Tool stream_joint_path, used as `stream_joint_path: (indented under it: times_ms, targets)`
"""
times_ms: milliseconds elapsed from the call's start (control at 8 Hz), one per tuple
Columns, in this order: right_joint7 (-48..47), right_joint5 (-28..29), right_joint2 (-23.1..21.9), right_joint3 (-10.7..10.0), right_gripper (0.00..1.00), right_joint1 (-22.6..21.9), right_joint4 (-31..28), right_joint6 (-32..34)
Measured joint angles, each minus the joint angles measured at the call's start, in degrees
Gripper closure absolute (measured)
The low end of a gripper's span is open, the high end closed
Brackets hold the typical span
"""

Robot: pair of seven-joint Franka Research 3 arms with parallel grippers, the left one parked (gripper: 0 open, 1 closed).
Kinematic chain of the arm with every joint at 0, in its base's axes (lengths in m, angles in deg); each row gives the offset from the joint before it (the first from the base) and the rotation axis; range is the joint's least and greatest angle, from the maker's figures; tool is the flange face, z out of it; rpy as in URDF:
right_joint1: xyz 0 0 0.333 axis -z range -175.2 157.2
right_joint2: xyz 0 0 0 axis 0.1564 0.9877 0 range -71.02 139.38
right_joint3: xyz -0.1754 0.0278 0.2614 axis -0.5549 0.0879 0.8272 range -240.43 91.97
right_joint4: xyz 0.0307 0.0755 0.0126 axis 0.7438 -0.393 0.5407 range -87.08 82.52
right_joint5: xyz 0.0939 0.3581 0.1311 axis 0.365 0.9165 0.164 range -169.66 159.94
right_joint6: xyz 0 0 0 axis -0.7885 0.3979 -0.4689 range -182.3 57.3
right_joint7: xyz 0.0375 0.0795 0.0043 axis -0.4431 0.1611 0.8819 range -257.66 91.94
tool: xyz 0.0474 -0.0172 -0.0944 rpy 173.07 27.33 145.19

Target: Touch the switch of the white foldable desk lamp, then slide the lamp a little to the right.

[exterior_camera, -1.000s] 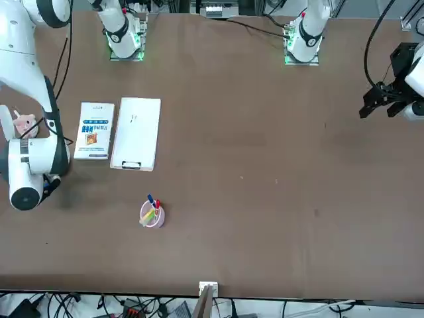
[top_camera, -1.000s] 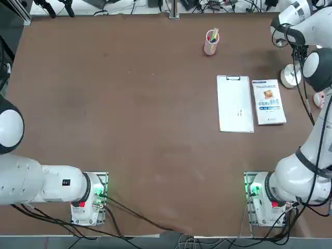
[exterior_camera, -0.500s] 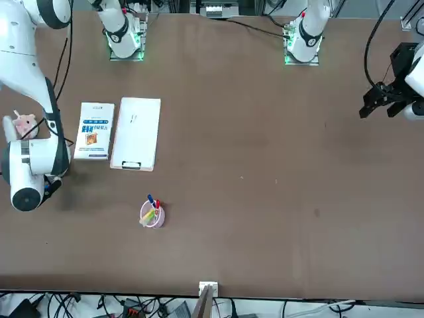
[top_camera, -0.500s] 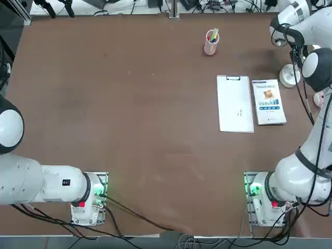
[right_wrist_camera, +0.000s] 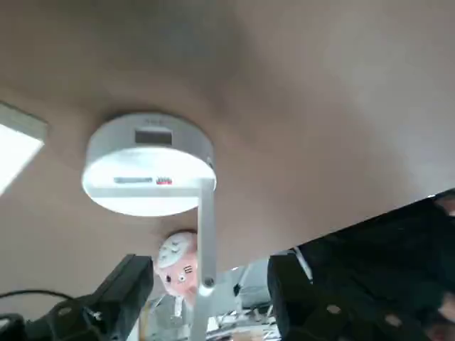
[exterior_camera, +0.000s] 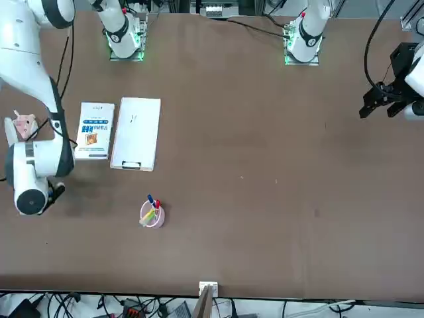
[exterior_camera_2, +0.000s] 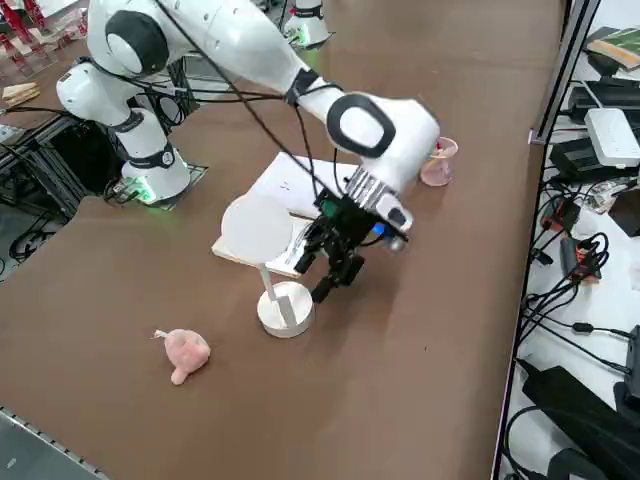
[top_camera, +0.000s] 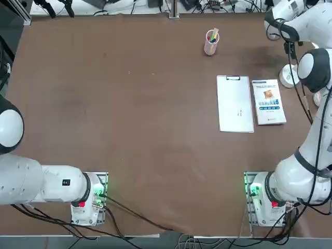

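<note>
R hand (right_wrist_camera: 210,295) open, near white lamp (exterior_camera_2: 290,310), pink plush (exterior_camera_2: 186,353) nearby

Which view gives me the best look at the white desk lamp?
The right side view: base, arm and head of the lamp all show. The wrist view shows base and arm close up; the top view, mainly the base beside the robot arm; the front view, only a sliver.

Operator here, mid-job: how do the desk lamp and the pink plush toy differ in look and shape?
The lamp is all white, while the plush toy is pink. The lamp has a flat round base, a thin arm and a flat head; the toy is a rounded little body with a face. The lamp rises well above the table; the toy sits low. Both stand on the brown tabletop.
</note>
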Motion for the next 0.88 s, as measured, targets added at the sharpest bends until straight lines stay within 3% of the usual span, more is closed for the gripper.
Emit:
stream_joint_path:
  times_ms: [375,875]
  targets:
    - [1.1,0.3,-1.9,0.2,0.01,-7.6,4.5,1.6]
    - [0.7,13.8,-12.6,0.2,0.00,-12.5,5.8,11.3]
